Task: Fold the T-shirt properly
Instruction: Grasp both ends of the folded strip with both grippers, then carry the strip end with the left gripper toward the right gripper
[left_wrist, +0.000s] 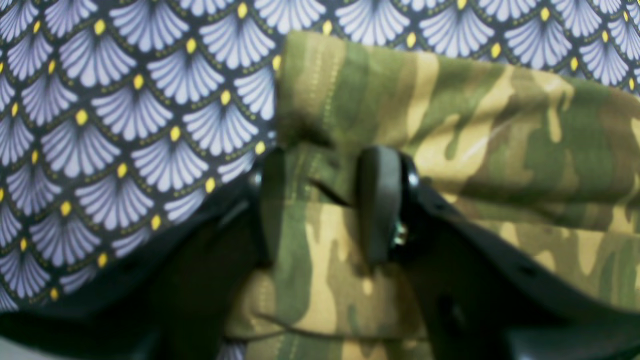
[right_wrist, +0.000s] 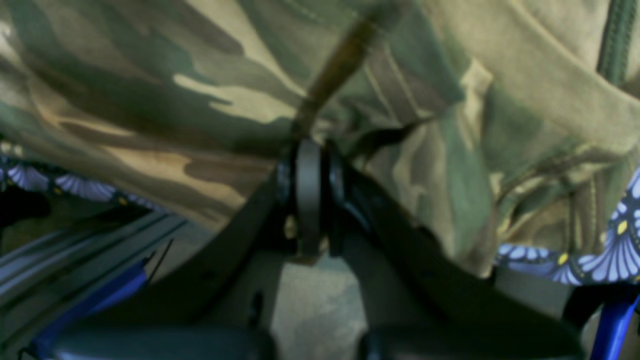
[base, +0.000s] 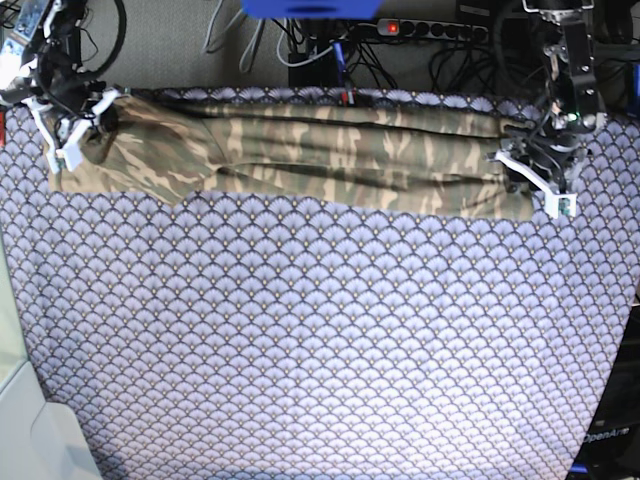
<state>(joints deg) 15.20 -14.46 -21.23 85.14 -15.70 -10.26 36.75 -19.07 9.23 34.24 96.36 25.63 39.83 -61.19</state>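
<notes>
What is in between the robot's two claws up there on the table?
The T-shirt fills the stretch, pulled out in a long camouflage band from the right gripper to the left gripper. Each gripper pinches one end. The base view shows it.

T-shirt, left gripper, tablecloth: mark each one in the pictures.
T-shirt (base: 300, 155): base view, middle of the stretched camouflage cloth.
left gripper (left_wrist: 325, 200): left wrist view, between the fingertips, shut on the cloth.
tablecloth (base: 320, 340): base view, bare patterned area below the shirt.
</notes>
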